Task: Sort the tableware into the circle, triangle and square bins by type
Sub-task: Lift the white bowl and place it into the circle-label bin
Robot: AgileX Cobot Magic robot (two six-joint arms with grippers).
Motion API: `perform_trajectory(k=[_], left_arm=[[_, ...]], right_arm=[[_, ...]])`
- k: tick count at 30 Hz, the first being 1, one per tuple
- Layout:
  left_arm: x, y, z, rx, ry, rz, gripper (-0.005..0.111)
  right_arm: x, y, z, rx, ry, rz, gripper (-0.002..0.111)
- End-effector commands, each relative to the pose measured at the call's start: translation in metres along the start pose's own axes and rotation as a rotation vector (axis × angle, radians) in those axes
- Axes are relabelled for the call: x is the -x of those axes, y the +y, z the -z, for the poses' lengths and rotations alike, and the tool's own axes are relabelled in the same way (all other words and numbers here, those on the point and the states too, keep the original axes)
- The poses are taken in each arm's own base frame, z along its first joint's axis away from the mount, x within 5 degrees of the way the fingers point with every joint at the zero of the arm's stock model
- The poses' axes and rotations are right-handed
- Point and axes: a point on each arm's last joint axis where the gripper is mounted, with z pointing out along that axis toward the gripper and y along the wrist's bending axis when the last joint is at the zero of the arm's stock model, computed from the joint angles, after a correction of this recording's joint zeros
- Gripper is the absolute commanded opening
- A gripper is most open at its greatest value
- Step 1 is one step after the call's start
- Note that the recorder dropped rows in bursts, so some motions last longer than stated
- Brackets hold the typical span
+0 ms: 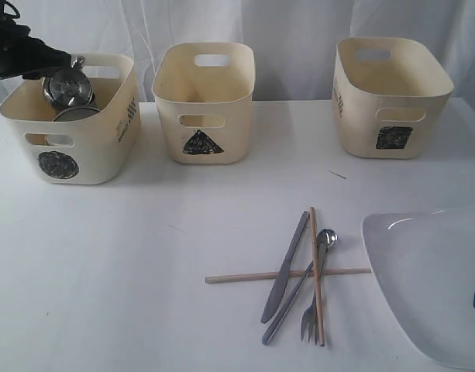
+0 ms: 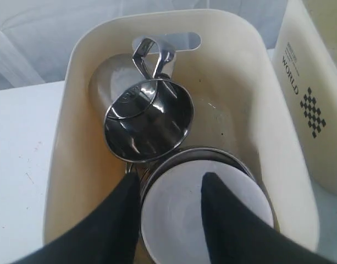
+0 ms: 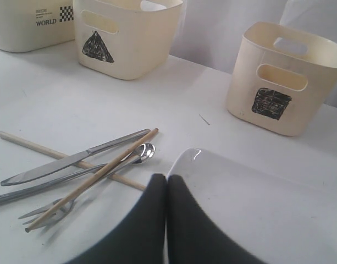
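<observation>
Upper left, the left end effector (image 2: 171,180) gapes empty over the circle tub (image 1: 98,155); bare worktop (image 1: 105,271) reaches the crossed cutlery (image 1: 283,267); lower right, the edge-cropped plate (image 1: 431,279) lies under the right end effector (image 3: 167,182), fingers (image 3: 184,220) together, holding nothing.

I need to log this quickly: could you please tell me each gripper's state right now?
Left gripper: open, above the white bowl.
Right gripper: shut at the plate rim; holding nothing.
</observation>
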Motion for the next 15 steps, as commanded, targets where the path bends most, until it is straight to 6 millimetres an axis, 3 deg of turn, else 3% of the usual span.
perform_trajectory(k=[1,7,10,15], left_arm=[[-0.001,0.0,-0.001,-0.002,-0.003,0.015,0.043],[-0.004,-0.002,0.007,-0.016,0.036,0.021,0.037],[-0.014,-0.003,0.02,-0.008,-0.023,0.057,0.023],[-0.049,-0.005,0.046,0.025,-0.086,0.086,0.0]], right_arm=[[0.001,0.0,0.0,0.004,-0.016,0.002,0.0],[0.001,0.0,0.0,0.004,-0.016,0.002,0.0],[0.001,0.0,0.0,0.004,-0.016,0.002,0.0],[0.001,0.0,0.0,0.004,-0.016,0.002,0.0]])
